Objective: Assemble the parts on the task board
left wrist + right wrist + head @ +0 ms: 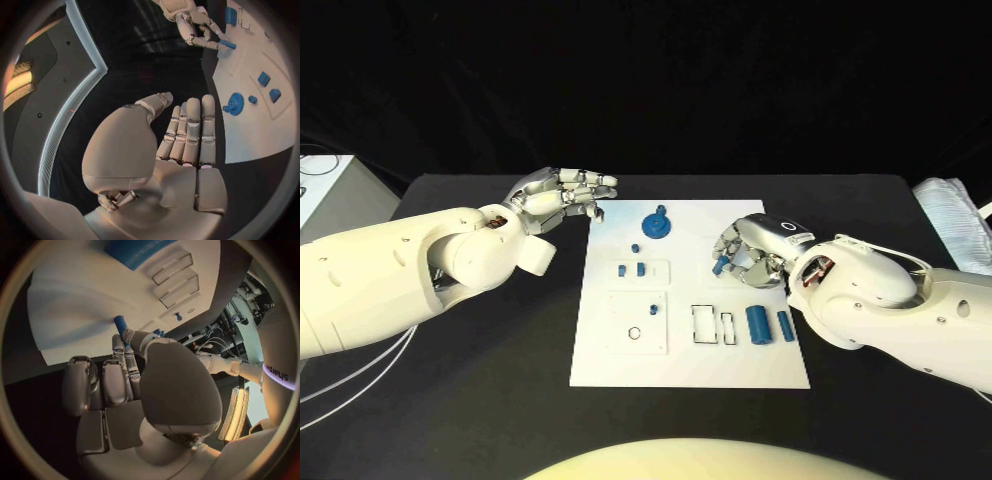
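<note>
White task board (689, 360), a flat rectangular plate on the matte black table (473, 400), carries a blue gear (658, 222) and two blue cylinders (759, 323). Right hand (744, 252) apparently pinches a small blue peg (120, 321) above the board; left hand (564, 195) hovers empty, fingers loosely extended, just off the board's far corner.

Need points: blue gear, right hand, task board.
blue gear (658, 223), head view, centre of the gear's disc.
right hand (747, 252), head view, middle of the hand.
task board (689, 365), head view, bare white area near its front edge.
</note>
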